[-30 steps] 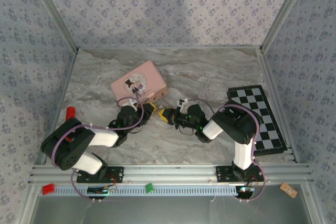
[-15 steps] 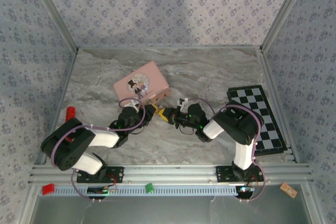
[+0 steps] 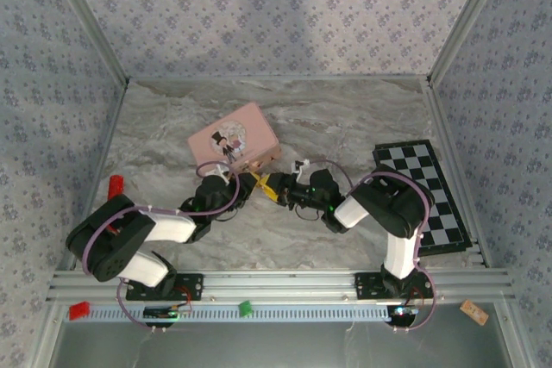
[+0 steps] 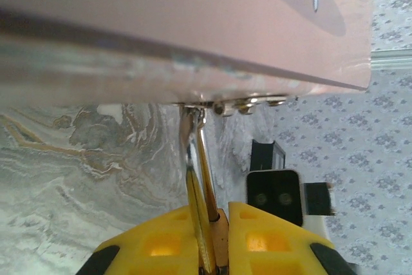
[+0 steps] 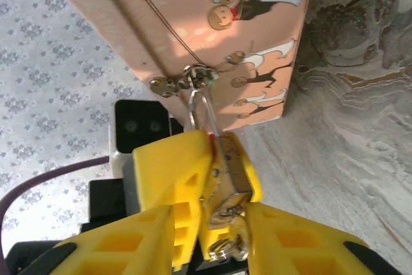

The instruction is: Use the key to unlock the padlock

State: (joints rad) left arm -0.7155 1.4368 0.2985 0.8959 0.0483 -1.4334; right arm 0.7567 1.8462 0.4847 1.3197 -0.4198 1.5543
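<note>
- The padlock (image 5: pixel 228 170) is clenched in the left tool (image 4: pixel 211 217), with its shackle (image 5: pixel 199 111) hooked to the pink tin (image 5: pixel 212 17) beyond.
- Its long axis is aimed straight at the right tool (image 5: pixel 211 218), which is nearer its keyhole end.
- The key (image 5: pixel 222 248) is seen between that tool's parted, unclenched fingers.

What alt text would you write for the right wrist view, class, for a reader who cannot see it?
A small brass padlock is clamped in the yellow left hand, its thin shackle hooked through the clasp of a pink picture tin. Below it, a silvery key sits between the parted fingers of the right hand.
</note>
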